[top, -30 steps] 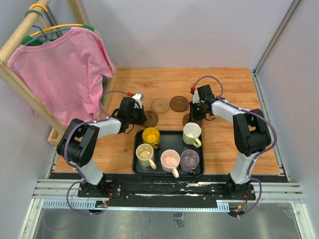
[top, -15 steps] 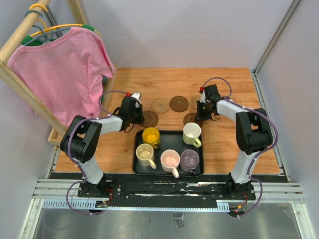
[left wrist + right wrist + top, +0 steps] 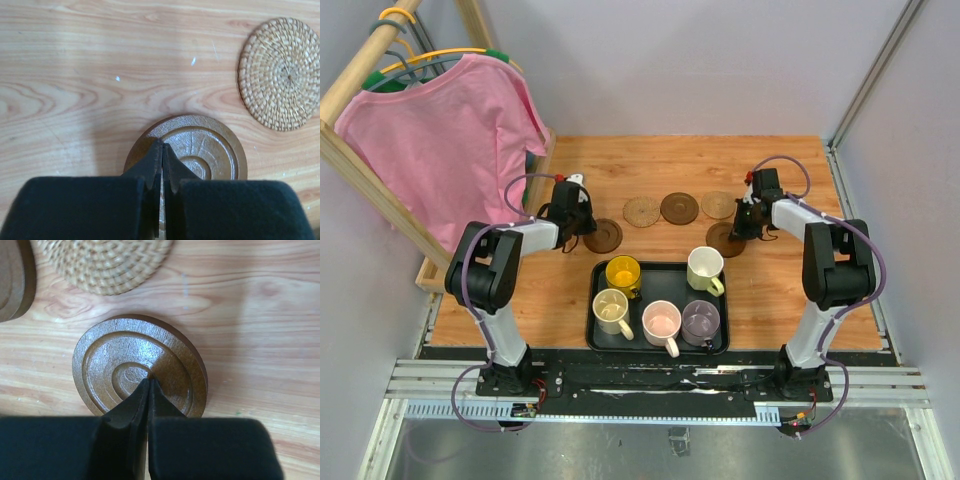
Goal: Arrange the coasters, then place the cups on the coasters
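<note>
Left wrist shows you a dark ringed coaster (image 3: 205,145) on the table (image 3: 75,75), its near part hidden behind the clenched, empty left pincer (image 3: 161,150), while the right pincer (image 3: 149,385), likewise clenched, covers the near edge of a second dark coaster (image 3: 120,360), with a woven coaster (image 3: 107,260) cut off above.

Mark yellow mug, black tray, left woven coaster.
yellow mug (image 3: 622,271): top view, inside bottom.
black tray (image 3: 660,279): top view, bare floor between mugs.
left woven coaster (image 3: 642,211): top view, centre.
</note>
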